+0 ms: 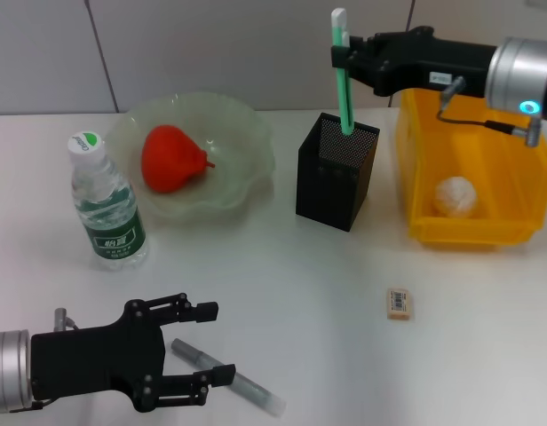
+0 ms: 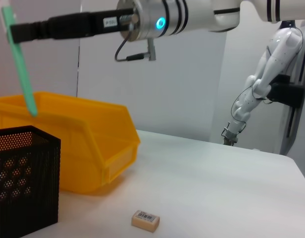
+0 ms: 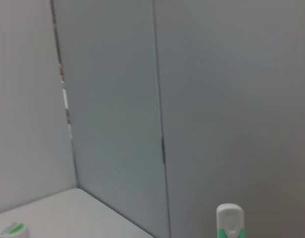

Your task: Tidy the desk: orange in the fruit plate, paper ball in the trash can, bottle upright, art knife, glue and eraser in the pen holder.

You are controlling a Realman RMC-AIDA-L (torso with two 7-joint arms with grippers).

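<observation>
A plain white desk is carrying everything, and pale grey wall panels with thin vertical seams are closing off the room behind it; in the left wrist view a second white robot arm is standing off past the desk's far edge. The orange is lying inside the fruit plate, and the bottle is standing upright just beside that plate, on its left. The paper ball is sitting in the trash can. The eraser is lying flat on open desk, well apart from the pen holder. The right pincer is hanging above the pen holder and pinching a slim green and white stick, probably the art knife, which is standing nearly upright with its lower end just above the holder's mouth. It is not reaching inside yet. The left pincer is hovering low near the desk's front edge with its fingers spread apart above a grey cylindrical stick, perhaps the glue; they are not touching it. The right wrist view is showing mostly wall, with only the stick's white top and the bottle cap peeking in at the edge.
</observation>
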